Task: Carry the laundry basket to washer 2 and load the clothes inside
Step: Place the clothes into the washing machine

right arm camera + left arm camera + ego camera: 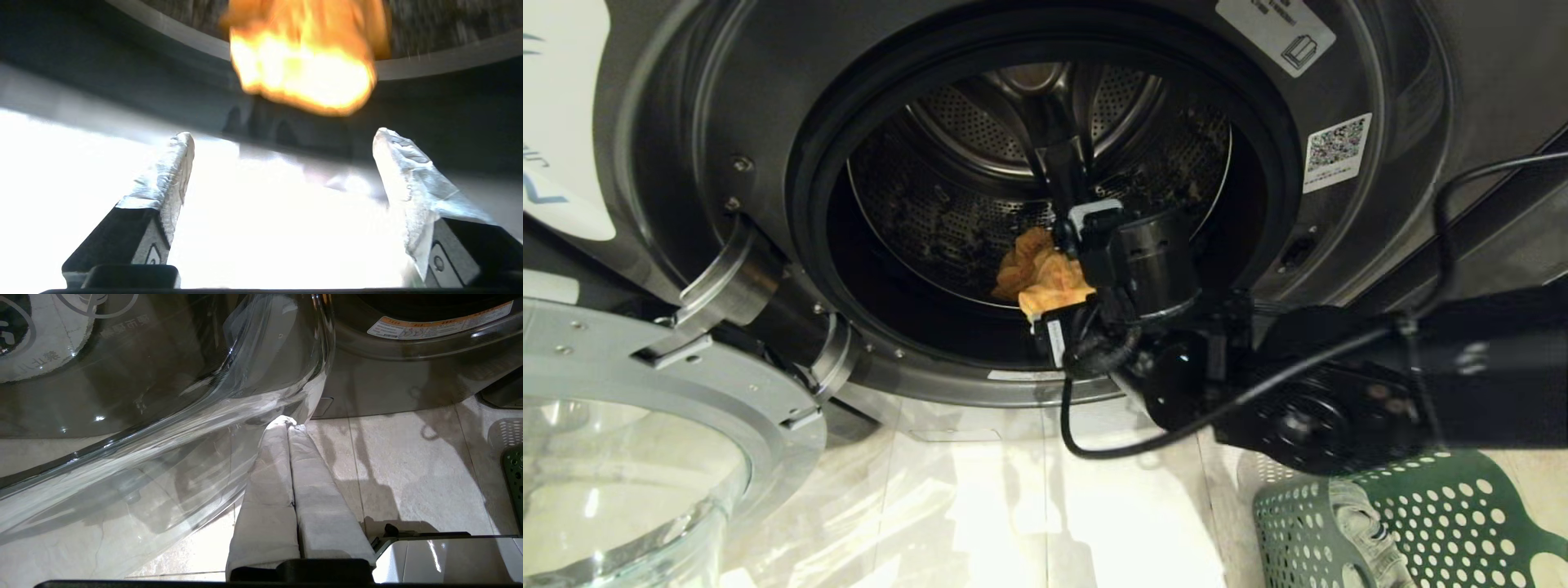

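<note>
Fingers (179, 163) of the right gripper (282, 139) stand wide apart w/ nothing between them; an orange garment (304, 61) sits just beyond the tips, apart from both pads, blurred so its exact rest cannot be told. Head view: right gripper (1058, 237) is at the mouth of washer 2 (1413, 204), w/ the orange garment (1041, 273) at the front lower edge of the drum (947, 204), near the door gasket (809, 196). Left gripper (292, 424) hangs low over the floor tiles (408, 465), fingers pressed together, empty, beside the glass door (163, 416), which stands swung open at the washer's left. The laundry basket (1445, 523) rests on the floor by the washer's front right corner, under the right arm; a grey-white piece of cloth (1364, 523) shows inside it. Judgement: step in hand is release of one item into the drum. To do it well: make sure the garment lies past the gasket lip, not draped on it, as it looks close to the front edge; pull the arm back straight out through the opening, keeping the cable (1143, 433) clear of the rim; then reach down to the basket for the next piece.
</note>
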{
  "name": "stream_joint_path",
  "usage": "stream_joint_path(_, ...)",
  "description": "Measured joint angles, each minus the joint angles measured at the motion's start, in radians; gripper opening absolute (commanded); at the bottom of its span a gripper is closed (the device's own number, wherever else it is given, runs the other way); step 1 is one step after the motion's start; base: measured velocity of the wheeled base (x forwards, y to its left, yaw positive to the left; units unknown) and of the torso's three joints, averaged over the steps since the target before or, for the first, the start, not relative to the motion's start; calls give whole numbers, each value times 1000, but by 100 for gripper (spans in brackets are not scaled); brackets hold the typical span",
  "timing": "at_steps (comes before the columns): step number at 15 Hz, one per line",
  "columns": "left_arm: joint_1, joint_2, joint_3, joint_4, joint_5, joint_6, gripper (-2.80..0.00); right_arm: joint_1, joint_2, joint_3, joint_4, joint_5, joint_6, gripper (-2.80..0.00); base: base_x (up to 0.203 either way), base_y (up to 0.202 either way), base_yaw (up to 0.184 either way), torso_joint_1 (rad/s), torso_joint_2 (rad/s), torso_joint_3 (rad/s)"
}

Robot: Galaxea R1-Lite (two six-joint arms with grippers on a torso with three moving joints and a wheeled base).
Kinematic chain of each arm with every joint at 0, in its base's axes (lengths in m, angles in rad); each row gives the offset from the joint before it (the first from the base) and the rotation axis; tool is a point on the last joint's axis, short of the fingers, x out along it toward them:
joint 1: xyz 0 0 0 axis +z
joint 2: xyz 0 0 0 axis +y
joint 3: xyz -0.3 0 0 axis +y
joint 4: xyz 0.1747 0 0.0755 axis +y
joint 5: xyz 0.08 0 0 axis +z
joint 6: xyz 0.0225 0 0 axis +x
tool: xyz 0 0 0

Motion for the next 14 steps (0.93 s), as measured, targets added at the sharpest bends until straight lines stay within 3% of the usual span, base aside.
stream_joint_path(6, 0, 0, 0, 0, 1, 0, -280, 51, -347, 557, 17, -6, 49, 0, 0, 0, 0, 0, 0, 0)
stream_joint_path(9, 0, 0, 0, 0, 1, 0, -280, 20, -495, 812, 21, -35, 84, 0, 0, 0, 0, 0, 0, 0)
stream_joint_path(11, 0, 0, 0, 0, 0, 0, -280, -90, -572, 928, 28, -53, 120, 0, 0, 0, 0, 0, 0, 0)
stream_joint_path(14, 0, 0, 0, 0, 0, 0, -280, -363, -649, 1037, 54, -57, 178, 0, 0, 0, 0, 0, 0, 0)
